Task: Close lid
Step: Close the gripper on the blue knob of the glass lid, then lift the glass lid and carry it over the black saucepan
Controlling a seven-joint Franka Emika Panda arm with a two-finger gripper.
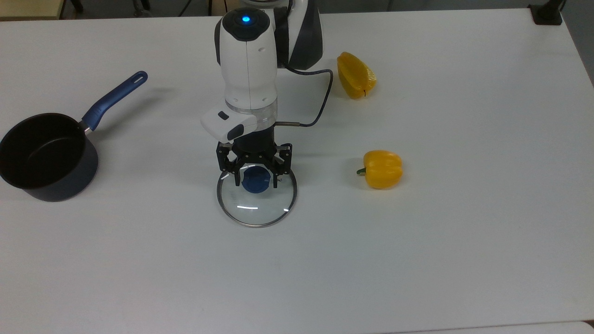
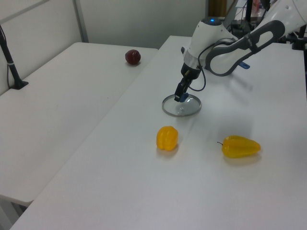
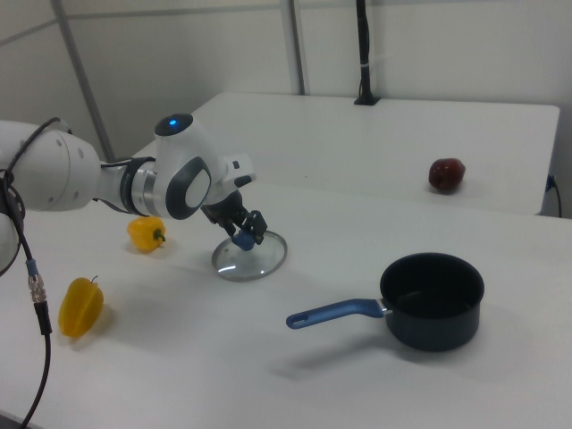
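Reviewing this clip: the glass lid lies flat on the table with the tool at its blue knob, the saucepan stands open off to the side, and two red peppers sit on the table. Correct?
Not quite: the peppers are yellow, not red, as the top view shows. The rest holds: the lid lies on the table, the tool is at its blue knob, and the saucepan stands open, apart from the lid.

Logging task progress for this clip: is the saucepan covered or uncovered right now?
Uncovered. The saucepan stands open with a bare dark inside, while the glass lid lies flat on the table, apart from it, under the gripper.
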